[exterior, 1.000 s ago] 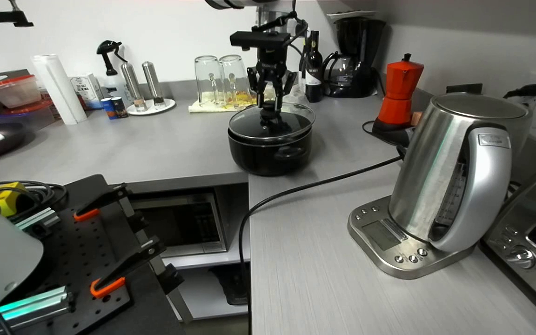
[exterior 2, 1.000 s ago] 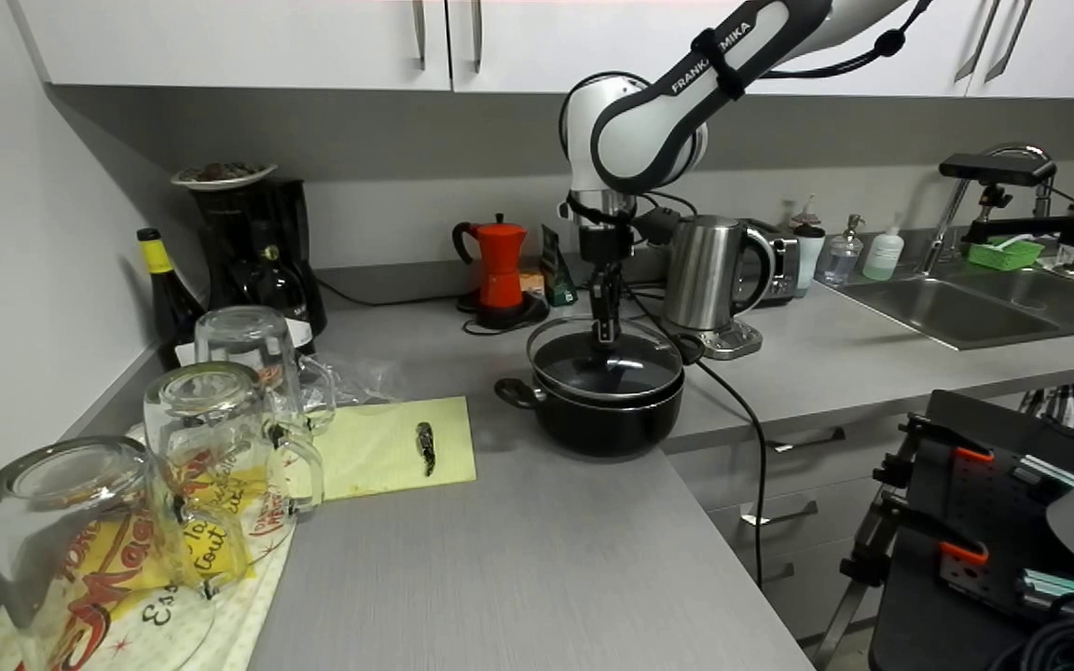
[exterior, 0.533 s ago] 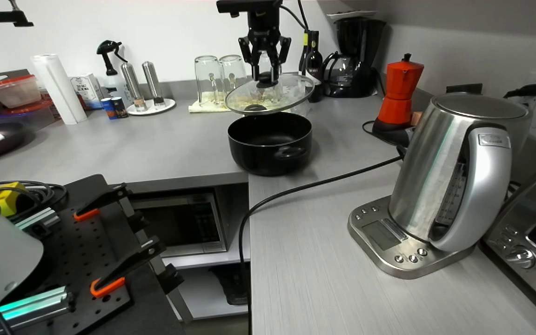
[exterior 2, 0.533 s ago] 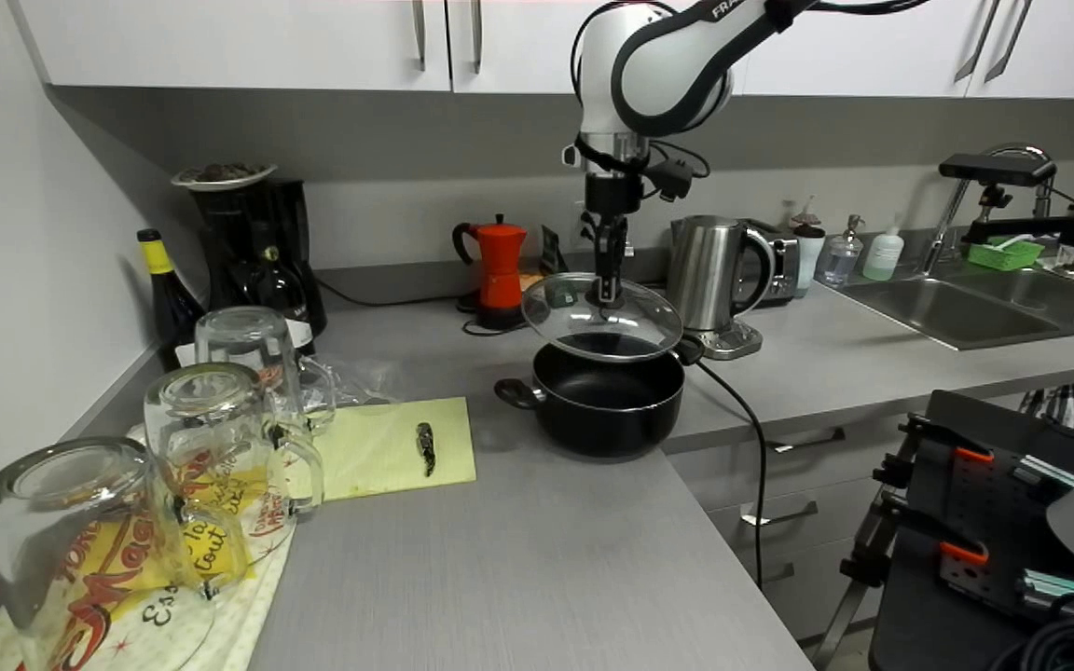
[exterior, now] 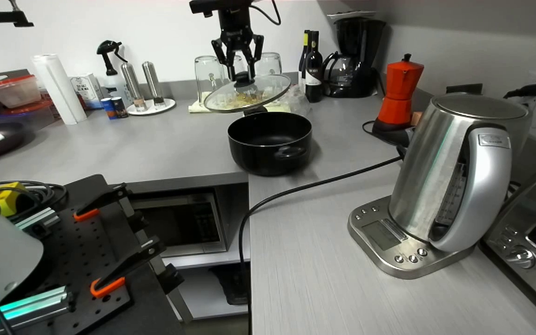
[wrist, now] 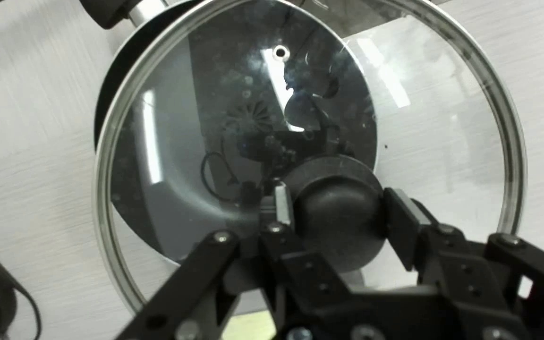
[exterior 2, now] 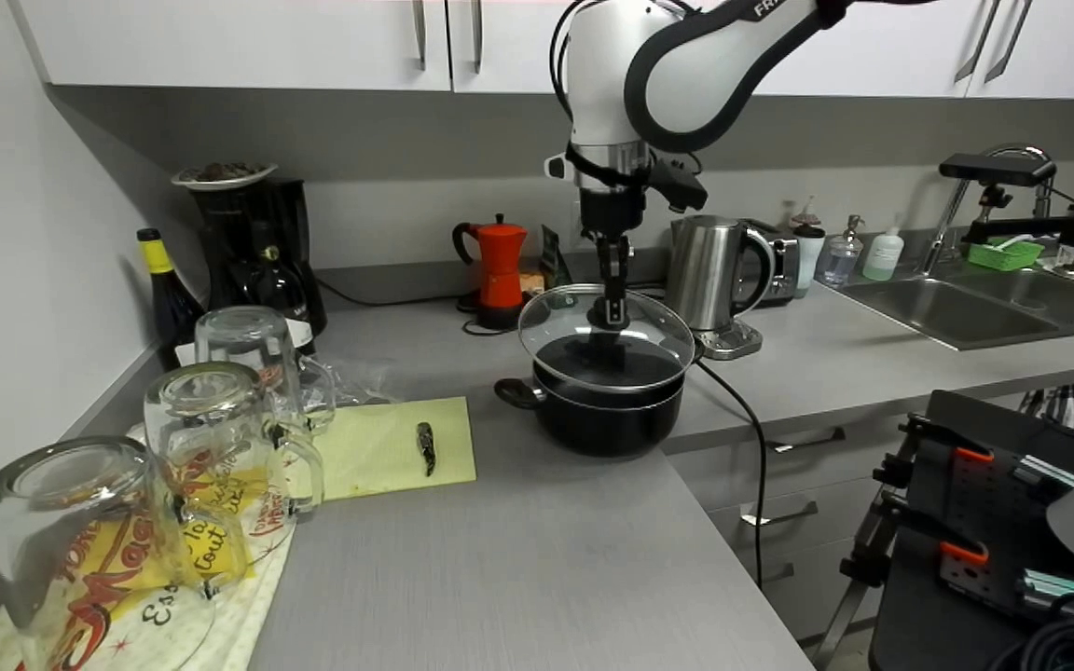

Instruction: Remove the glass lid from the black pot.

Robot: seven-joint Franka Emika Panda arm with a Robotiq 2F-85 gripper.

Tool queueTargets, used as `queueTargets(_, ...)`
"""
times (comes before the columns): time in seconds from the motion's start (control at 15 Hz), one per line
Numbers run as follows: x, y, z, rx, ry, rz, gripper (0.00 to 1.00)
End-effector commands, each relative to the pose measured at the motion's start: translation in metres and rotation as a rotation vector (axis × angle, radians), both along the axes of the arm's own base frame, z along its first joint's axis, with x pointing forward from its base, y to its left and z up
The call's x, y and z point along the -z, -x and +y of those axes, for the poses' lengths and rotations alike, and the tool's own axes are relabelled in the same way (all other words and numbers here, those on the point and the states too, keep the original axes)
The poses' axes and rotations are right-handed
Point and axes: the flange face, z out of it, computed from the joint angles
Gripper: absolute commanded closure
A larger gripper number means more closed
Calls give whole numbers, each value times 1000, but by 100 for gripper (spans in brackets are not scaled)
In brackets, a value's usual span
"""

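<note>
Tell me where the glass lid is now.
In an exterior view, the glass lid hangs tilted from the gripper by its black knob, above and slightly left of the black pot, with glass mugs behind.

"Where's the glass lid (exterior: 249,98)?"

"Under the tool (exterior: 242,76), tilted: clear glass, metal rim, black knob pinched in its grip."

"And the black pot (exterior: 270,156)?"

"Upright on the bench (exterior: 170,144), below the tool and off to one side, dark inside showing."
</note>
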Motion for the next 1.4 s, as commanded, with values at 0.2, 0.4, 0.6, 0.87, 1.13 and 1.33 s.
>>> queueTargets(0.2,52,91,70,-323,181,76,75)
queueTargets(0.4,77,129,103,-442,236,100,75)
queueTargets(0.6,96,157,139,-531,239,104,75)
queueTargets(0.87,118,176,174,-607,170,120,75)
queueTargets(1.13,144,175,184,-629,66,124,75)
queueTargets(1.33,161,169,183,-631,-18,114,75)
